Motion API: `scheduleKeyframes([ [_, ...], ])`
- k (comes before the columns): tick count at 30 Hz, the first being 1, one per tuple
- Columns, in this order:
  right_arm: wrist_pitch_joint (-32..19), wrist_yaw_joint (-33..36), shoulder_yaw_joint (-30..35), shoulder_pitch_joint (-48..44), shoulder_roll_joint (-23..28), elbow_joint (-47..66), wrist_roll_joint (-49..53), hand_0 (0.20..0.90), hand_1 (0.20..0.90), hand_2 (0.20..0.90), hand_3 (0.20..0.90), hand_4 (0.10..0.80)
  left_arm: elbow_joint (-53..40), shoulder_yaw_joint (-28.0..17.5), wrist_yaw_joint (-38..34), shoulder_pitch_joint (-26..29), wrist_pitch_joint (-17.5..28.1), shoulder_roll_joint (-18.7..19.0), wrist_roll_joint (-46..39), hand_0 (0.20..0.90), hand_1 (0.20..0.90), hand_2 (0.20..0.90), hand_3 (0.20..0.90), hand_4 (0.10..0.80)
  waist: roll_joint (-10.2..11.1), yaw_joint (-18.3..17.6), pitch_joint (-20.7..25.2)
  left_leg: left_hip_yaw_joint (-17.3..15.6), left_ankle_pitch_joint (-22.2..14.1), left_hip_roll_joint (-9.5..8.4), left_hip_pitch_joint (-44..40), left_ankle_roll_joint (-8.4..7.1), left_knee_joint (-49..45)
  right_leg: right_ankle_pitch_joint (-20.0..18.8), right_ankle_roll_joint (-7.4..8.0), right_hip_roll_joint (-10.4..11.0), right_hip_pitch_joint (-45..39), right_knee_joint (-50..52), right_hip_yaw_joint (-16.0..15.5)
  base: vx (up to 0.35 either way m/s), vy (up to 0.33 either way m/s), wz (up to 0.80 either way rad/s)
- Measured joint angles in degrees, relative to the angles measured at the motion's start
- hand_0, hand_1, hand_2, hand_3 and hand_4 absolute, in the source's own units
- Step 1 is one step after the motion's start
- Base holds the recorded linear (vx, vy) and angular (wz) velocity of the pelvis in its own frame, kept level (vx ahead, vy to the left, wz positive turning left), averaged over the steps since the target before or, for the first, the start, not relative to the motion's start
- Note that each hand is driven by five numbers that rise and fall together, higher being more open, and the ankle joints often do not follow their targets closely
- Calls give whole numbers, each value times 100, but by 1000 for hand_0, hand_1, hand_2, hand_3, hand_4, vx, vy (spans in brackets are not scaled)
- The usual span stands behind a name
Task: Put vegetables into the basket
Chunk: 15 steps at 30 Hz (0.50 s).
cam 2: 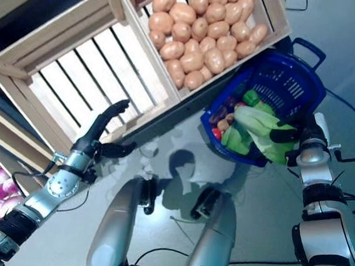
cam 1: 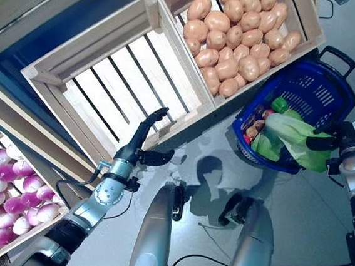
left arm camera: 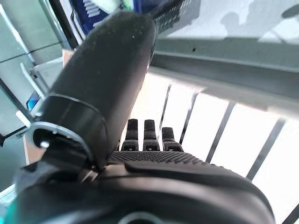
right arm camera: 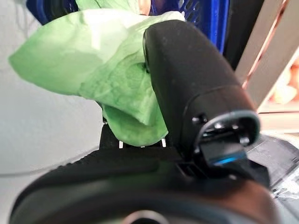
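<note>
Left hand (cam 1: 140, 143) fingers straight, empty, at the bare slatted crate (cam 1: 117, 70). Right hand (cam 1: 335, 142) grips leafy greens (cam 1: 293, 139) over the blue basket (cam 1: 323, 90) rim. Step: placing. Next: likely let go so the greens drop inside.

We saw the blue basket (cam 1: 323, 90) crowded on its near side: a leafy green vegetable (cam 1: 296, 141) draped over the rim there, pinched by our right hand (cam 1: 343, 141), with smaller vegetables (cam 1: 260, 119) packed beneath. Its far half stayed open, under the raised handle (cam 1: 339, 58). The potato crate (cam 1: 240, 35) stood just beside the basket, its wall closing that side. Our left hand (cam 1: 142, 136) hung with straight fingers before the bare slatted crate (cam 1: 127, 71), whose front rim barred a low entry. The floor (cam 1: 211, 174) between was free.
</note>
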<state>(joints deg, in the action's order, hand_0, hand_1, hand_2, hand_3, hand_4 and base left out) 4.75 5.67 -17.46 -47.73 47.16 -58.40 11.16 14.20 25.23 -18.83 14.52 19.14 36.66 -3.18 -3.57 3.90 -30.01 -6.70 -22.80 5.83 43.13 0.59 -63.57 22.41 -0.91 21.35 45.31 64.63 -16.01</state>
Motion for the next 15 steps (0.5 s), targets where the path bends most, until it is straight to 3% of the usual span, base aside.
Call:
scheduleKeyframes([
  [1,20,7,1,-39,0,2,82,900,900,900,900,800,-12,43,-47,3,23,3,0,900,900,900,900,800,-3,-6,-1,6,-24,6,107,3,-106,15,-22,13,105,96,12,0,0,0],
  [6,39,384,18,-184,0,58,274,900,900,900,900,800,-110,105,-220,4,129,-7,-2,900,900,900,900,800,-23,4,-9,16,-140,9,622,16,-611,138,-72,94,647,592,136,-13,17,1],
  [15,77,427,19,-283,72,97,274,900,900,900,900,800,-127,127,-240,5,143,-6,-3,900,900,900,900,800,-28,-17,-10,46,-185,40,633,12,-725,194,-82,89,656,707,150,0,0,0],
])
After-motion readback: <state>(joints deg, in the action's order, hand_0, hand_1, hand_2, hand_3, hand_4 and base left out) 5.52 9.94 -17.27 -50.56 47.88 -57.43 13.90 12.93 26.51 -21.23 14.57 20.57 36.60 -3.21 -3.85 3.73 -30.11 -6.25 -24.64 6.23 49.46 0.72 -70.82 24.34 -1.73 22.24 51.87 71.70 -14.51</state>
